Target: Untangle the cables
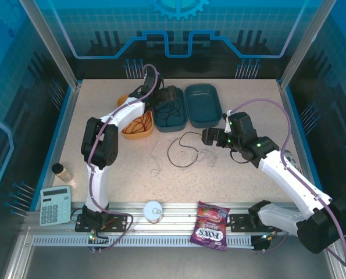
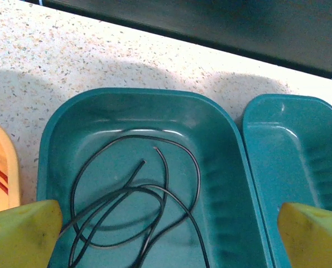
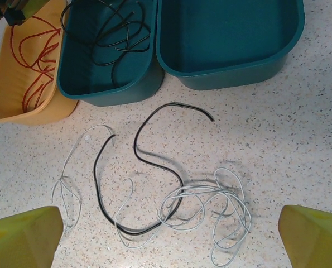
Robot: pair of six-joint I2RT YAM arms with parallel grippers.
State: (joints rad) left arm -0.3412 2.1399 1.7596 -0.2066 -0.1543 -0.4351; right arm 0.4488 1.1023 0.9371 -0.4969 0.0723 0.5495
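Table (image 3: 277,139): black cable (image 3: 177,104) crossing white cables (image 3: 207,192).
Teal tray (image 2: 224,178): second black cable (image 2: 133,190).
Yellow tray (image 3: 9,103): red cables (image 3: 37,70).
Left gripper (image 2: 166,240): jaws spread, over teal tray.
Right gripper (image 3: 166,240): jaws spread, over table cables.

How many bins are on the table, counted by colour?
Teal bins: 2
Orange bin: 1
Total: 3
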